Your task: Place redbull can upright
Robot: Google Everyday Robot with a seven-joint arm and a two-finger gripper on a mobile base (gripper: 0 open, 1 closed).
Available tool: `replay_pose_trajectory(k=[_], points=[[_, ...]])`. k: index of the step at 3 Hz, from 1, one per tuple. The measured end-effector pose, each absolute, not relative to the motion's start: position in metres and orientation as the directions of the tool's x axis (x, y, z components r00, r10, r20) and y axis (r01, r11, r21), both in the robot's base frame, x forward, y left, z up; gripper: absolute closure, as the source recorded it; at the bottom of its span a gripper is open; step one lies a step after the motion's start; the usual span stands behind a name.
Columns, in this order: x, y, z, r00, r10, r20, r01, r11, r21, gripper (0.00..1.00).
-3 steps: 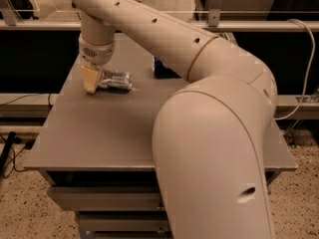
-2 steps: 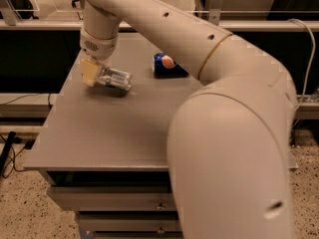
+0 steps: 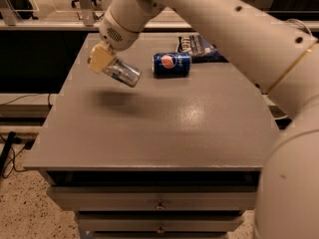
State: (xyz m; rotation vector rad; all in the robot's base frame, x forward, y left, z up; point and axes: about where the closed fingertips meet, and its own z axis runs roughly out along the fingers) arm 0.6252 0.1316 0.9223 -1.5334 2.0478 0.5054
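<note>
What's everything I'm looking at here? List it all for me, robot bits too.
redbull can: one, silver, tilted, held in the air over the table's left rear part.
Pepsi can: one, dark blue, lying on its side on the table, right of the redbull can.
snack bag: one, dark blue, near the table's far edge, behind the Pepsi can.
table: one, grey, centre of view.
drawers: two showing, grey, under the table top.
cables: a few, dark, on the floor left of the table.
gripper: one, tan fingers, shut on the redbull can's end, upper left.
arm: one, white, reaching in from the right foreground.
</note>
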Motion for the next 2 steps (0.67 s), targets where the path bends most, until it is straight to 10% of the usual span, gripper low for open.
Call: replay_pose_trajectory(k=[2], points=[[0.604,0.081,0.959,-0.07,-0.421,-0.904,-0.966,0.255,-0.044,1.0]])
